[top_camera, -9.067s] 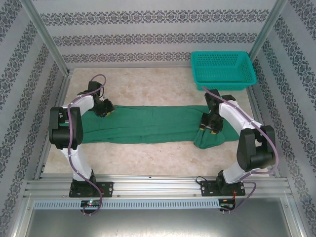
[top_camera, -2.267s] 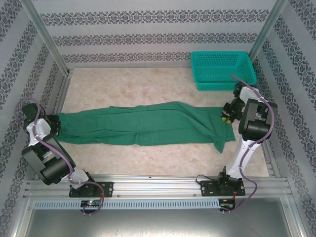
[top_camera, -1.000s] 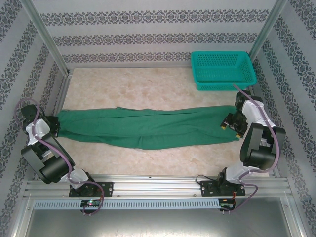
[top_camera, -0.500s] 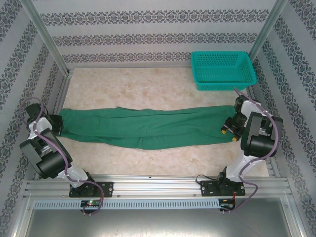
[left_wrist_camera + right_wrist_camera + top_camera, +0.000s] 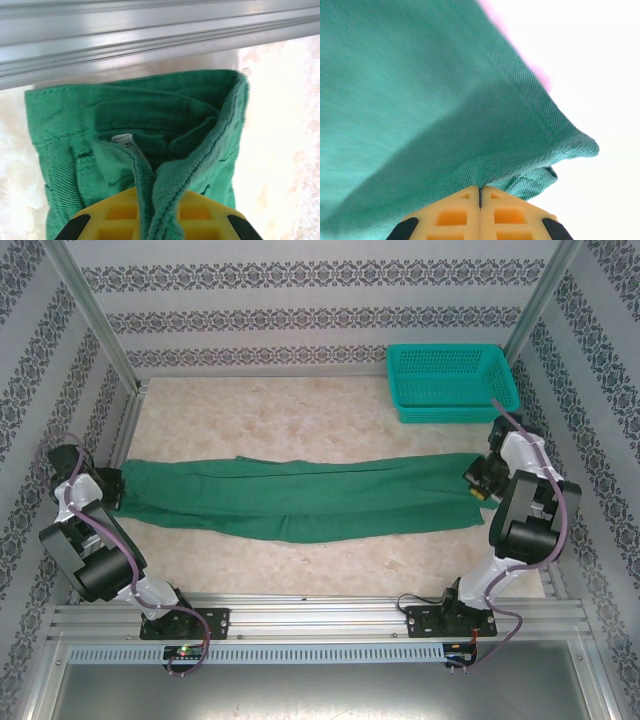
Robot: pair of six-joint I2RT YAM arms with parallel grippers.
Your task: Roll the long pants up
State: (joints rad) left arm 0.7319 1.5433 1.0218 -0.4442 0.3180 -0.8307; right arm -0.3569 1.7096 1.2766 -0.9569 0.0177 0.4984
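Lying flat across the middle of the bench (image 5: pixel 300 410): pants (image 5: pixel 300 502), dark green, soft cloth, drawn out lengthwise into one long strip running left to right, legs together.

- Left end: waistband, with a small white label showing inside it in the left wrist view. It is gathered into a fold and pinched in the left claw (image 5: pixel 110 490), whose yellow pads (image 5: pixel 115 220) are closed tight on the cloth.
- Right end: leg hem, lifted slightly off the bench. It is gripped in the right claw (image 5: pixel 478 480); in the right wrist view its two yellow pads (image 5: pixel 455 217) meet with only a thin seam between them, and the cloth fans out from that seam.
- Arms: one at each side edge of the bench, the pants spanning the stretch between them.
- Basket (image 5: pixel 452 382): teal mesh, at the far right corner of the bench, apart from the pants, beyond their right end.
- Rail (image 5: pixel 150 30): aluminium frame bar, just past the waistband in the left wrist view.
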